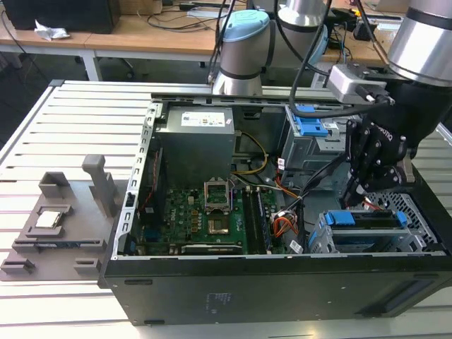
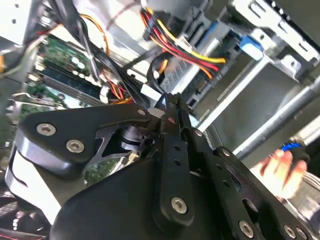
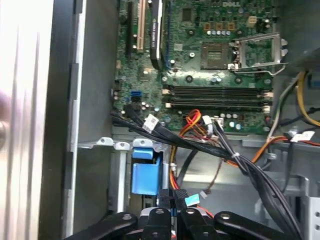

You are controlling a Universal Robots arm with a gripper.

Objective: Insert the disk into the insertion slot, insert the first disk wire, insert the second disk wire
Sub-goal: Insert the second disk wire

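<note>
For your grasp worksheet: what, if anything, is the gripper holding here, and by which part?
The gripper seems to pinch a black wire connector by its body, between the closed fingertips.

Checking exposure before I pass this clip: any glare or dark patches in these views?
Exterior view: even room light, but the black gripper sits against the shadowed inside of the computer case. First wrist view: the pale metal strip along the case is washed out by glare. Second wrist view: the gripper's dark body blocks much of the scene.
</note>
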